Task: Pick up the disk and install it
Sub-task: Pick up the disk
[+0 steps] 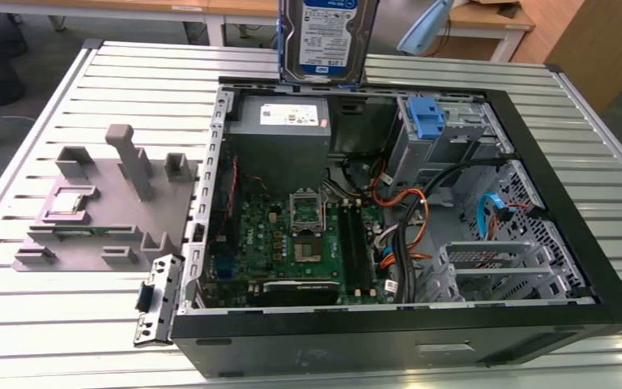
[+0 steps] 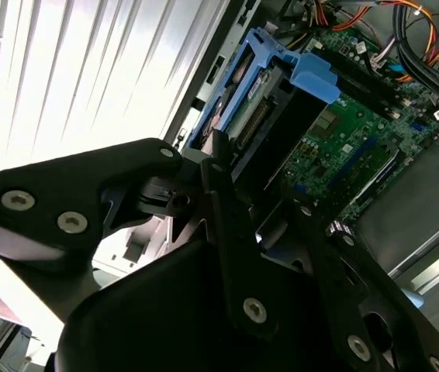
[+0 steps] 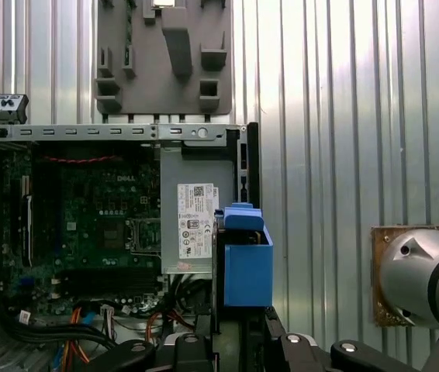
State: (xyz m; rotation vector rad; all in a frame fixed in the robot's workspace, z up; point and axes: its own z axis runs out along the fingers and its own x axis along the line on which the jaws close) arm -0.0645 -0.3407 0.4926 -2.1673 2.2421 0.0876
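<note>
The disk (image 1: 327, 39), a silver hard drive with a white-and-blue label in a blue carrier, hangs upright in the air above the far edge of the open computer case (image 1: 570, 243). In both wrist views the blue carrier of the disk (image 3: 247, 263) (image 2: 281, 77) sits between the black fingers of my gripper (image 3: 239, 329) (image 2: 258, 186), which is shut on it. The disk hovers over the case's rim beside the grey power supply (image 3: 188, 225), apart from the drive cage (image 1: 446, 130).
A blue bracket (image 1: 427, 117) stands in the drive cage at the case's far right. Cables (image 1: 419, 203) cross the motherboard (image 1: 300, 235). A grey fixture (image 1: 106, 203) holding a small square chip (image 1: 70, 198) lies on the slatted table (image 1: 62, 324) at the exterior view's left.
</note>
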